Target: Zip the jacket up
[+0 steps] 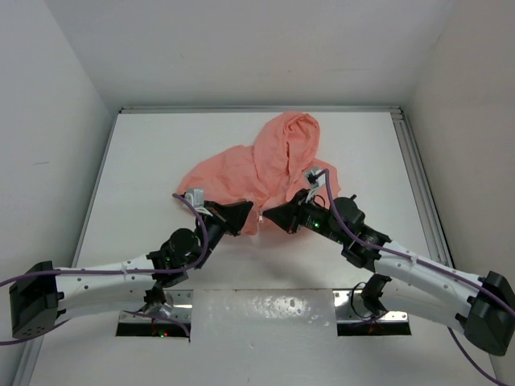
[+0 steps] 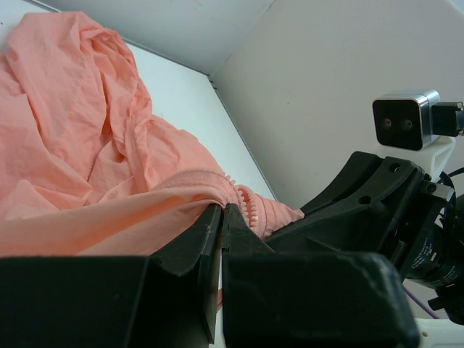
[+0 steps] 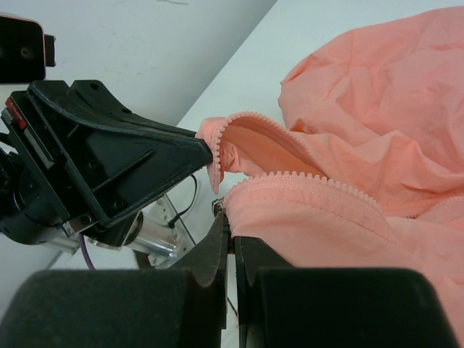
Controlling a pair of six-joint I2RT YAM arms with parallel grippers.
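Observation:
The salmon-pink jacket (image 1: 265,165) lies crumpled on the middle of the white table, hood toward the far wall. Its front is open at the near hem, with the two rows of zipper teeth (image 3: 312,181) apart. My left gripper (image 1: 245,215) is shut on the left front edge at the hem, where the wrist view shows the jaws (image 2: 222,209) pinching fabric beside the teeth (image 2: 246,199). My right gripper (image 1: 271,214) is shut on the right front edge (image 3: 232,221), next to a small metal zipper piece (image 3: 216,206). The two grippers face each other, a few centimetres apart.
White walls close in the table (image 1: 145,161) on the left, far and right sides. A metal rail (image 1: 418,185) runs along the right edge. Both arm bases and a shiny plate (image 1: 265,310) sit at the near edge. Purple cables trail along both arms.

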